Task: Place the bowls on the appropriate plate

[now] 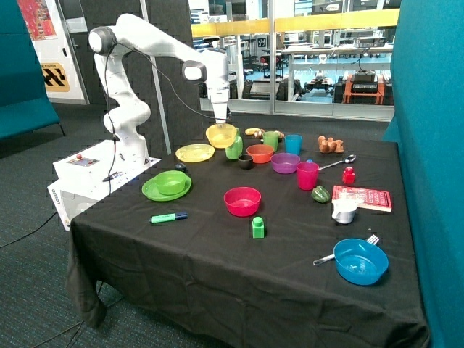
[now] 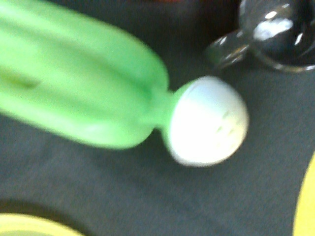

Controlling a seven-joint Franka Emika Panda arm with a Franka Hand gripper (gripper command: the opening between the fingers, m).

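The yellow bowl [image 1: 221, 135] hangs well above the table beside a green watering can [image 1: 233, 148], and my gripper [image 1: 220, 120] is shut on its rim from above. The yellow plate [image 1: 195, 153] lies bare on the black cloth close by, toward the robot's base. The lime green bowl [image 1: 170, 182] sits in the green plate [image 1: 154, 192]. In the wrist view the green watering can [image 2: 74, 83] with its white spout head [image 2: 209, 120] fills the picture. A yellow edge [image 2: 306, 196] shows at one side and part of the yellow plate [image 2: 24, 227] at a corner.
Beside the yellow bowl stand an orange bowl [image 1: 259, 153], a purple bowl [image 1: 285, 162], green and blue cups, and a small black cup [image 1: 246, 161]. A pink-red bowl [image 1: 242, 201], a green marker [image 1: 168, 217], a green block [image 1: 258, 228] and a blue bowl [image 1: 360, 261] lie nearer the front.
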